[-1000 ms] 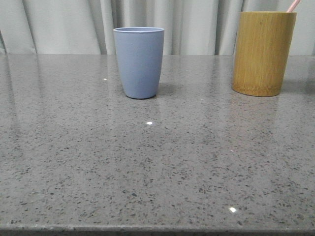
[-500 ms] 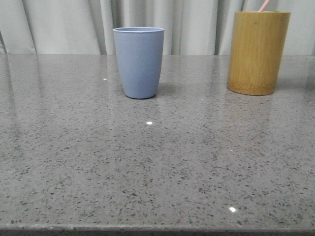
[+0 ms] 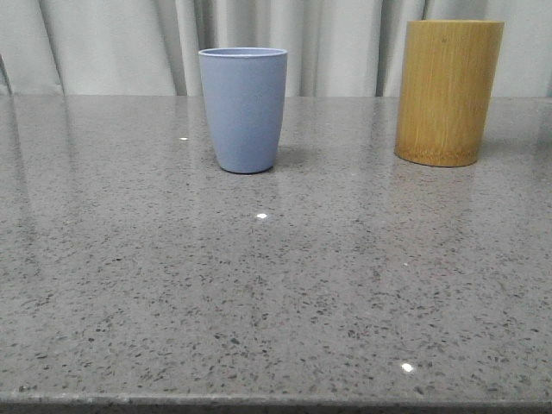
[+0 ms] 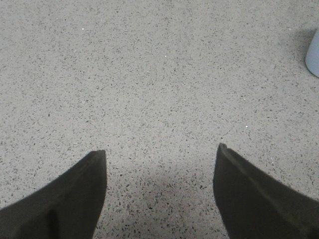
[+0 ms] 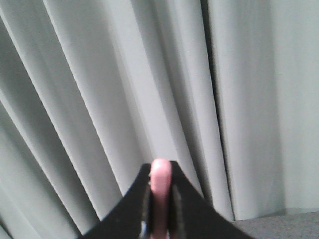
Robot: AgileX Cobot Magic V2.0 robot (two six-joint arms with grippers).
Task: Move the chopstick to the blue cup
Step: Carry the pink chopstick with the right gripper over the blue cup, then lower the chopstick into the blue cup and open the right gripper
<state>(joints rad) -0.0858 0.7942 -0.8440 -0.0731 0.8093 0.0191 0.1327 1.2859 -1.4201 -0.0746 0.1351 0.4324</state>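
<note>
Left gripper [image 4: 159,154]: positioned above the speckled grey table [image 4: 149,74], pointing down at it, jaws spread wide with bare tabletop between the two dark fingers [image 4: 75,199]. Nothing is held. A curved sliver of the blue cup [image 4: 314,52] is visible beyond the fingertips, cut off by the frame edge.

Right gripper [image 5: 160,172]: raised and directed toward the pleated pale curtain [image 5: 99,89], a small strip of table showing beneath the curtain hem. Its jaws are clamped on the chopstick [image 5: 160,191], which lies pinched between the two dark fingers [image 5: 187,209]. The chopstick is pale pink with a rounded tip reaching just past the fingertips; the remainder of its length runs down between the fingers to the bottom edge of the frame.

Front view: the blue cup [image 3: 243,108] stands upright on the table [image 3: 259,285], matte, tapered, without handle. The bamboo holder [image 3: 448,90] stands upright to the right of the blue cup, well apart from it, and is taller. The interiors of both vessels cannot be seen from this angle.
</note>
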